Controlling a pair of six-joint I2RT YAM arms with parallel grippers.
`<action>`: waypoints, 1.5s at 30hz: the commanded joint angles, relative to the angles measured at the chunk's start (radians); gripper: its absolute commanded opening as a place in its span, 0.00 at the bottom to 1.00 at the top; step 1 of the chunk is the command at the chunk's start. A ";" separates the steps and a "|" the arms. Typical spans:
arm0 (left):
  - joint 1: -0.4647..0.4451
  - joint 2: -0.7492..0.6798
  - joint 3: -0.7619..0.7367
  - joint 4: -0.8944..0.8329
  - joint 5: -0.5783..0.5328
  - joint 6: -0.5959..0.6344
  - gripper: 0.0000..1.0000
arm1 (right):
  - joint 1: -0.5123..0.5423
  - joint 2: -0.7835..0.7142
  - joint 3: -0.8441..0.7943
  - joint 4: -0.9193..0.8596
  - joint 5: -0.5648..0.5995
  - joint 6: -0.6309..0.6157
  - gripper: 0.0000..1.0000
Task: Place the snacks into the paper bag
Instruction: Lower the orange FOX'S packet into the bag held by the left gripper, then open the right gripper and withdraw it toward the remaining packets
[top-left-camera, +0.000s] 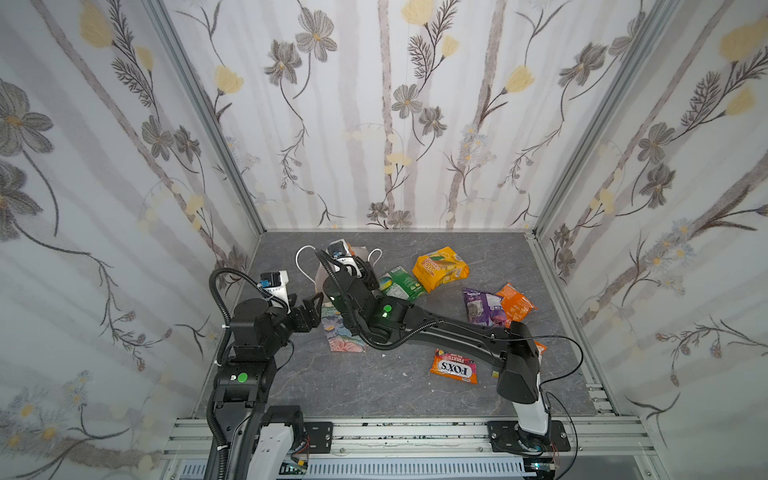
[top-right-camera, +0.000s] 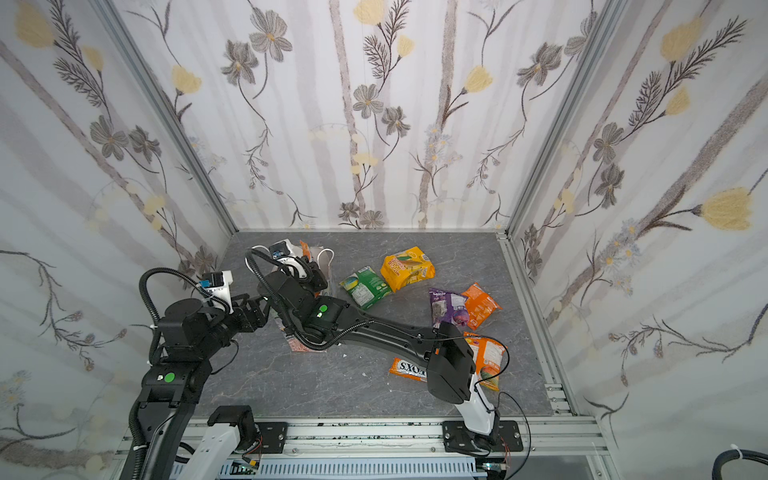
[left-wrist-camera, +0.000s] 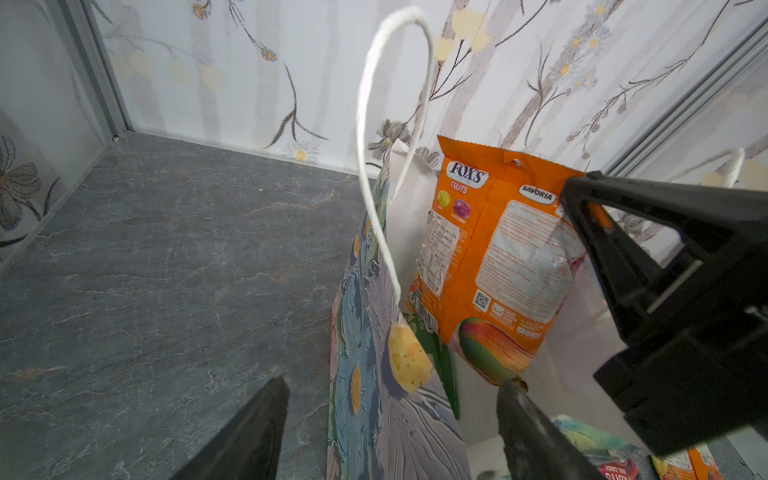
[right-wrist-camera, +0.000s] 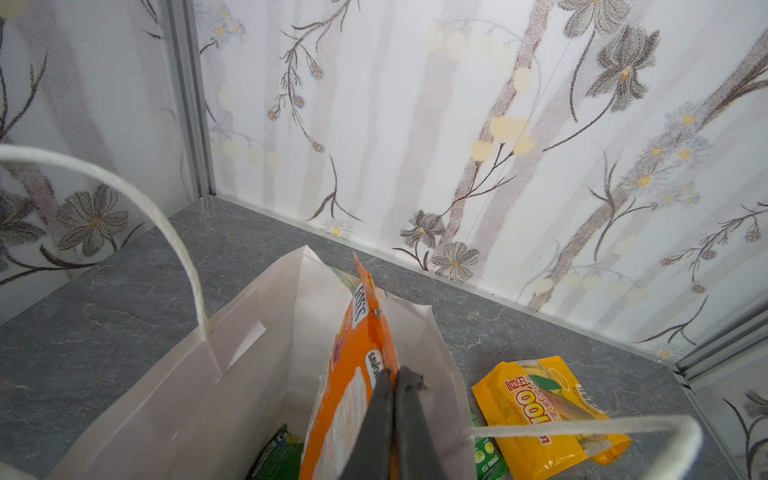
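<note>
Right wrist view tells most of it: the right gripper (right-wrist-camera: 392, 415) has its jaws pinched nearly together on one edge of an orange packet (right-wrist-camera: 349, 395), which hangs upright inside the mouth of the paper bag (right-wrist-camera: 232, 374). Holding it by the edge looks deliberate, since the packet goes in thin side first and should slip past the rim. A green packet (right-wrist-camera: 282, 453) already sits down in the bag.

The left gripper (left-wrist-camera: 392, 382) is open, one finger outside the bag's near wall and one inside. It isn't squeezing the paper. Best guess is it's parked there so the mouth stays wide and the bag doesn't tip.

In a top view the bag stands at about 9 o'clock from the middle of the worktop (top-left-camera: 374, 386). The yellow packet (top-left-camera: 440, 268) waits at 1 o'clock, the purple packet (top-left-camera: 484, 307) at 3, the FOX'S packet (top-left-camera: 454, 366) around 4. So the job reads as maybe a third done, with a release as the next call.
</note>
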 joint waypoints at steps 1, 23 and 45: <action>0.000 0.002 0.006 0.026 -0.001 0.001 0.78 | 0.007 -0.026 0.006 0.004 -0.018 0.027 0.22; -0.002 -0.002 0.024 0.021 0.058 0.001 0.79 | 0.021 -0.199 -0.001 -0.038 -0.421 0.057 0.45; -0.006 0.042 -0.016 0.061 0.048 -0.010 0.81 | -0.296 -0.790 -0.600 -0.153 -0.987 0.297 0.57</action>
